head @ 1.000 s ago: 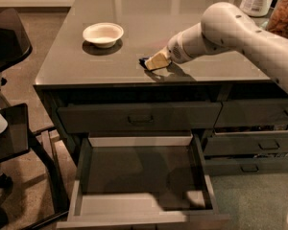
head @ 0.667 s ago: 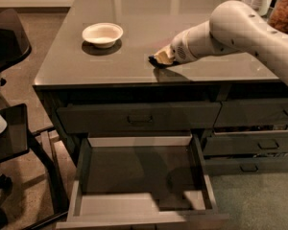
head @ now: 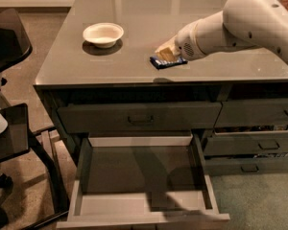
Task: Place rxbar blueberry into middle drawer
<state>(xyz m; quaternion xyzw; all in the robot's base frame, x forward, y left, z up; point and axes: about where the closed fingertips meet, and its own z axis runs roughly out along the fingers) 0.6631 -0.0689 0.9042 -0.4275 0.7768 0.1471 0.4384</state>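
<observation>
Gripper (head: 165, 53) is a little above the counter (head: 110, 66) surface, right of centre and close to the front edge, its tan tip just above the bar (head: 170, 61). Whether it is apart or together cannot be told from this view. The bar lies flat on the counter with its dark blue wrapper up. Its long side runs roughly from nine to three o'clock with a slight tilt, and its near part shows at five o'clock of the gripper. The arm (head: 249, 20) runs from the gripper toward two o'clock as a thick white sleeve that meets the right edge of the view.

At ten o'clock of the gripper, well apart from the bar, a white bowl (head: 103, 34) stands upright on the counter, its shadow beside it.

At six o'clock of the gripper, just below the counter's front edge, the top drawer (head: 139, 118) is shut, with a recessed handle in its middle. Further toward six o'clock, the middle drawer (head: 134, 206) is pulled far out. Its pale grey walls and floor show, with a dark shadow across part of the floor. At four o'clock of the gripper the narrower right drawers (head: 259, 147) stand in a column, and some of them look slightly ajar. At eight o'clock, off the counter's left end, a black stand (head: 9, 138) stands on the floor.
</observation>
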